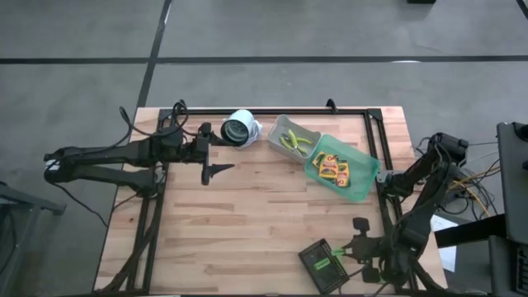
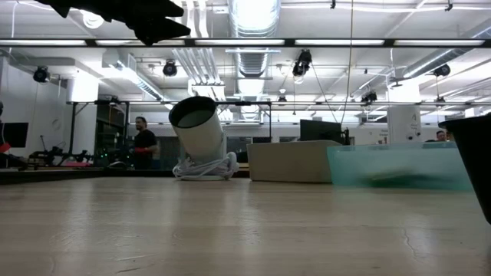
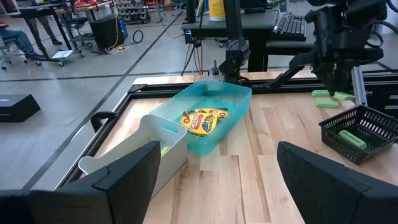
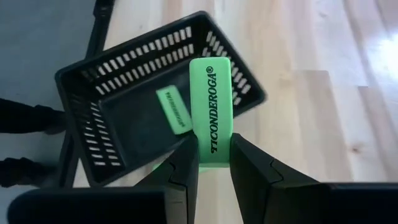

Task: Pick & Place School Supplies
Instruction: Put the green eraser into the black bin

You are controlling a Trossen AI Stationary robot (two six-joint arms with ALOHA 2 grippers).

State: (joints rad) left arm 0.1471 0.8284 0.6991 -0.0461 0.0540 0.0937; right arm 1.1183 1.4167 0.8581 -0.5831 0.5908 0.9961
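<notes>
The right claw (image 4: 214, 163) pinches a bright green eraser (image 4: 211, 102) (printed TICONDEROGA) by its lower end, holding it over the black slotted basket (image 4: 93, 87) at the desk's (image 1: 247, 223) near right corner. A second green eraser (image 4: 172, 109) lies flat on the basket floor. In the left wrist view another green eraser (image 3: 326, 102) rests on the wood just beside the basket. The left claw (image 1: 216, 170) hangs spread wide over the far left part of the desk, holding nothing. Ahead of it sit a grey bin (image 1: 277, 130) with yellow-handled pliers (image 1: 294, 143) inside and, touching it, a green bin (image 1: 360, 187) holding yellow crayon packs (image 1: 333, 169). A white lamp (image 1: 239, 129) lies near the far edge.
</notes>
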